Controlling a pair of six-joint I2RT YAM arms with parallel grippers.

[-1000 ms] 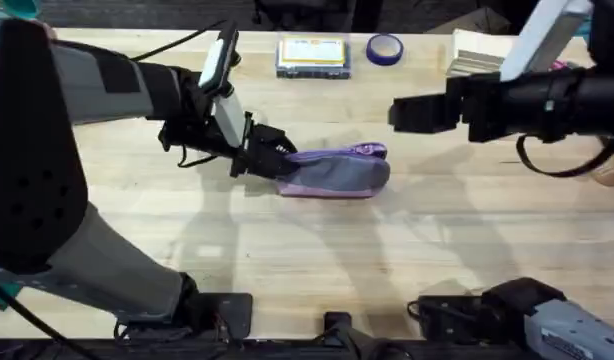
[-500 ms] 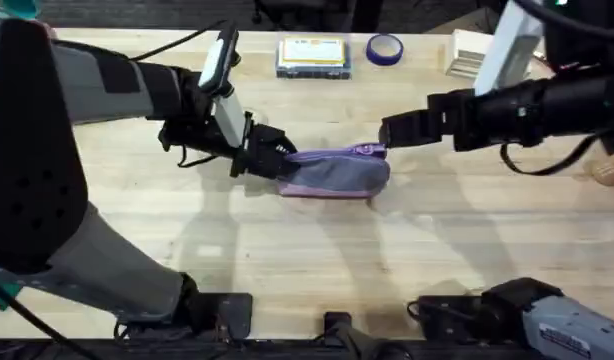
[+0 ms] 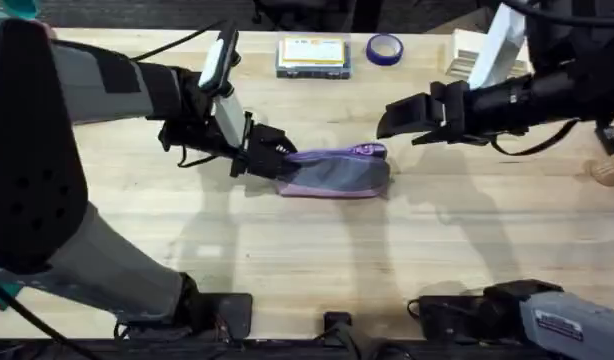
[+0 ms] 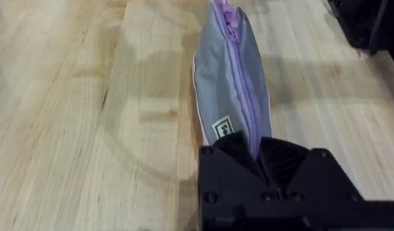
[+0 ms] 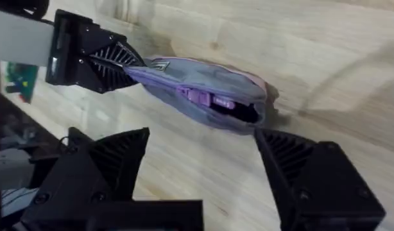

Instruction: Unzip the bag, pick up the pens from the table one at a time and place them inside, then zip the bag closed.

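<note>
The bag (image 3: 337, 172) is a small oblong soft pouch with grey fabric sides, lilac-purple trim and a purple zipper running along its top ridge; a small label with dark marks sits on its side near the clamped end (image 4: 224, 127). In the right wrist view the zipper pull (image 5: 205, 98) sits partway along, and the stretch beyond it toward the free end gapes into a dark opening, so the bag is partly unzipped.

It lies on the desk (image 3: 317, 250) near the middle, its long axis running left to right in the overhead view. One end is pinched in the left end effector (image 3: 272, 158), whose black fingers are closed on that end's purple trim (image 4: 256, 149); the other end points toward the right arm.

The right end effector (image 3: 392, 118) hovers just beyond the bag's free end, above the desk, its two black fingers (image 5: 309, 176) spread wide apart with nothing between them and not touching the bag.

The inside of the bag is too dark to make out. The left end effector's body covers the very tip of the clamped end. Along the far edge of the desk lie a clear flat box (image 3: 312, 54) with a yellow label and a roll of purple tape (image 3: 384, 48).
</note>
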